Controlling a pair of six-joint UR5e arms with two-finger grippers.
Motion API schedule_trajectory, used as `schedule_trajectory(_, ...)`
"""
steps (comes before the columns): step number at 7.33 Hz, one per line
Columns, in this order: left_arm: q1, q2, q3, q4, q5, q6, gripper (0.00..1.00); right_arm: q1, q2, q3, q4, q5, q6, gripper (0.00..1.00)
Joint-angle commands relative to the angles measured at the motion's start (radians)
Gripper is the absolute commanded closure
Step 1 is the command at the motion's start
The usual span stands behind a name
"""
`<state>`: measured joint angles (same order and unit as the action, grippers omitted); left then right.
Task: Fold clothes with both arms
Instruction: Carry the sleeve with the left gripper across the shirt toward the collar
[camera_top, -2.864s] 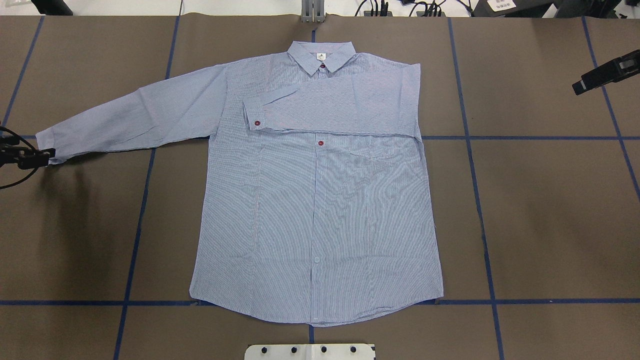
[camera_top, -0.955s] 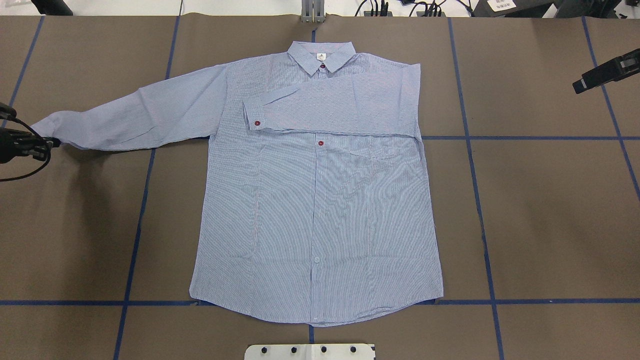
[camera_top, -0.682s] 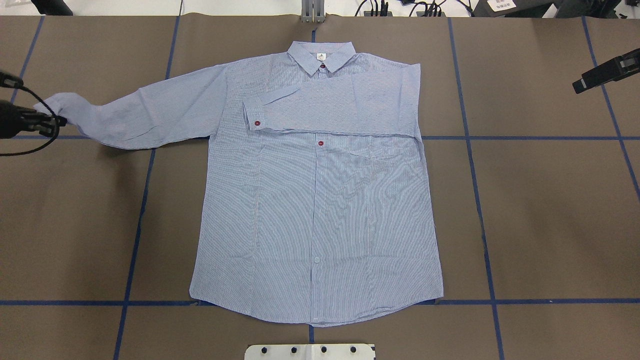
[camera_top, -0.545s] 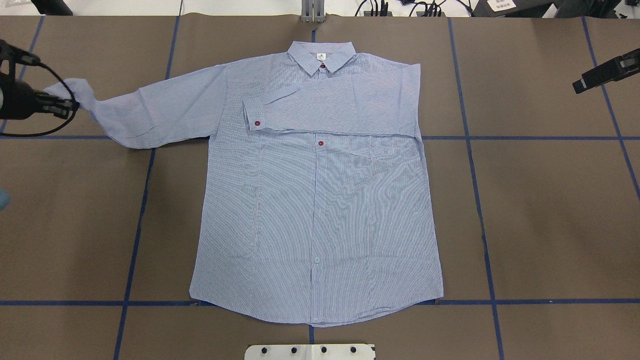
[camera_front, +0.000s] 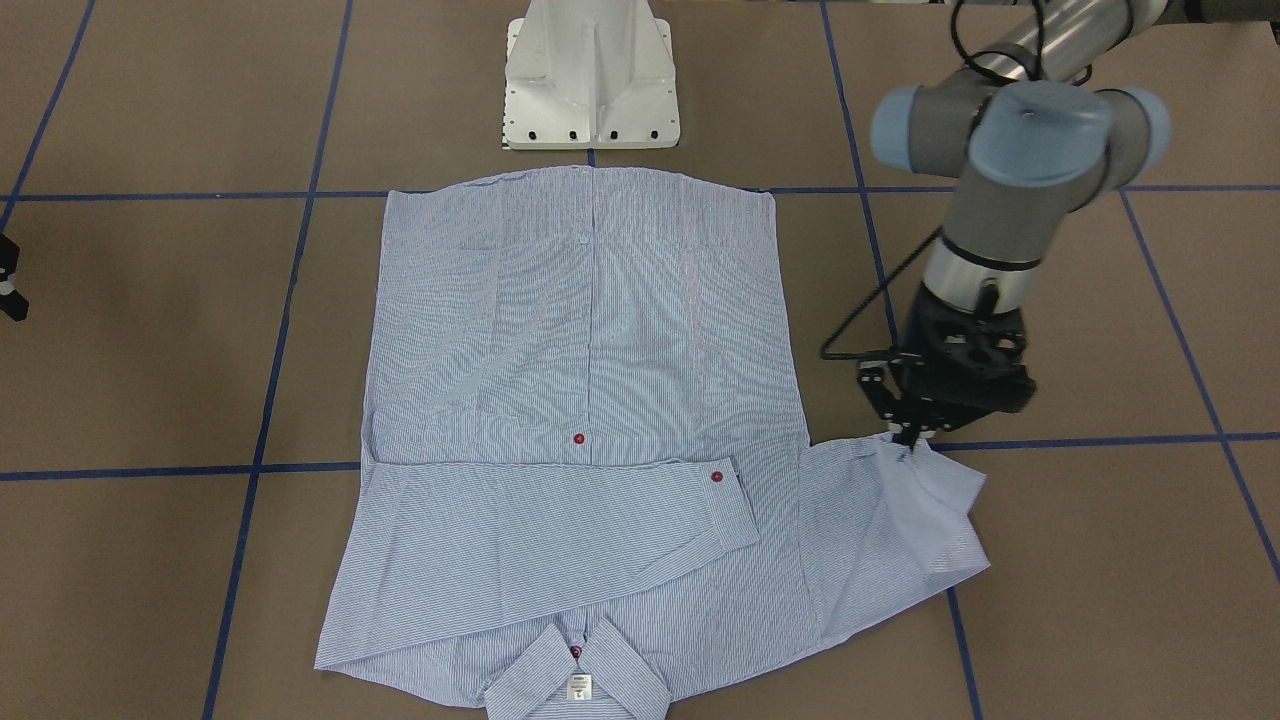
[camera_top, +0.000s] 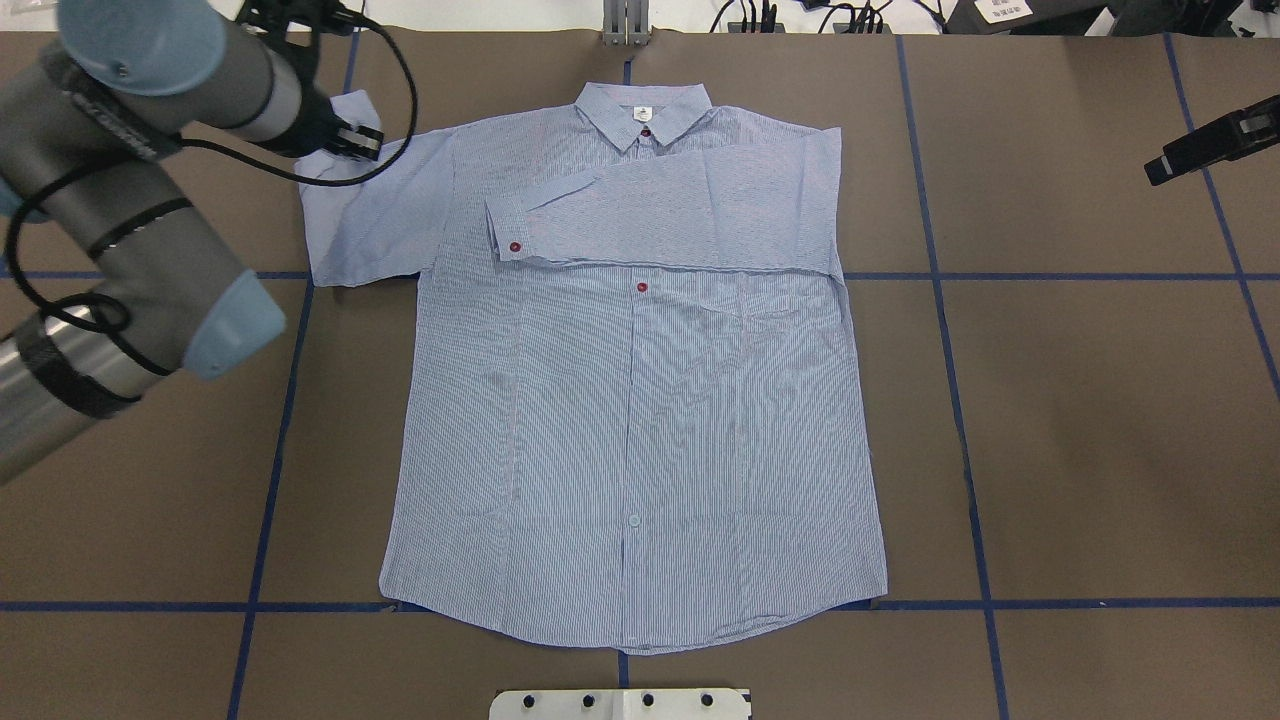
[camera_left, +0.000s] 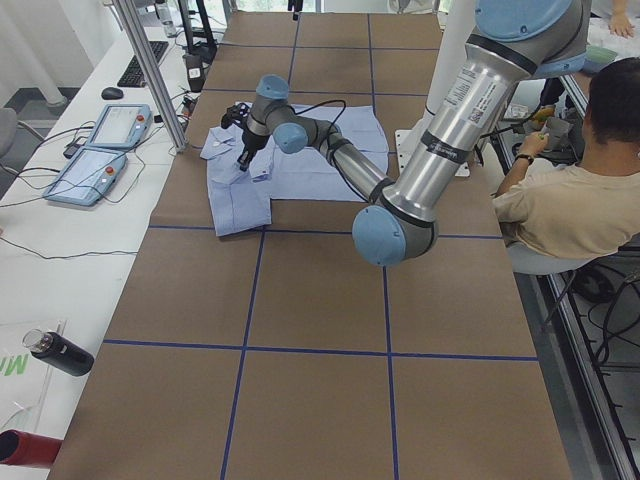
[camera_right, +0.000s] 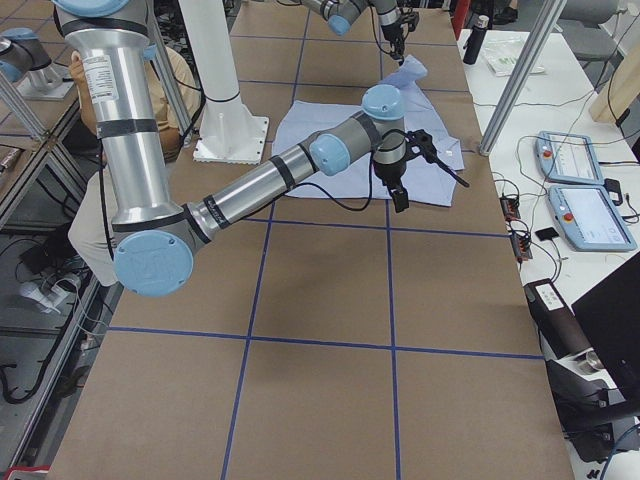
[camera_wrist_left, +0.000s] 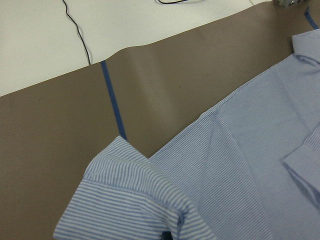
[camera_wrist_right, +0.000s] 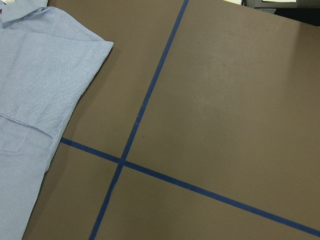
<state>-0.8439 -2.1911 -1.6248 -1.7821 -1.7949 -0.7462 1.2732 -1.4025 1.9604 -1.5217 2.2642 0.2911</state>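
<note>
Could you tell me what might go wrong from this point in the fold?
1. The left gripper pinches only the sleeve cuff; the thin fabric may slip free mid-carry.
2. The sleeve is bunched and doubled on itself, so it may land creased.
3. Laying it down could drag the already folded sleeve askew.

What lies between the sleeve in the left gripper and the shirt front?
Nothing visible. The left gripper holds the cuff raised near the shoulder. Only the other sleeve, already folded, lies flat on the shirt front.
</note>
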Motion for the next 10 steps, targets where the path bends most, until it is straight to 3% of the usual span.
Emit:
schedule_trajectory(1,0.129,-0.303,0.250,0.044,0.074,-0.201,1.00,0.000,0.000,-0.002,0.000,0.000,0.000,0.00)
schedule_trajectory(2,0.153,-0.406,0.373,0.041,0.090,-0.235,1.00,0.000,0.000,-0.002,0.000,0.000,0.000,0.00)
schedule_trajectory(3,0.170,-0.429,0.399,0.038,0.127,-0.258,1.00,0.000,-0.003,0.000,0.000,0.000,0.000,0.00)
schedule_trajectory(6,0.213,-0.508,0.472,0.033,0.138,-0.298,1.00,0.000,-0.004,0.000,0.000,0.000,0.000,0.00)
schedule_trajectory(10,0.287,-0.526,0.479,-0.002,0.201,-0.308,1.00,0.000,-0.006,0.000,0.000,0.000,0.000,0.00)
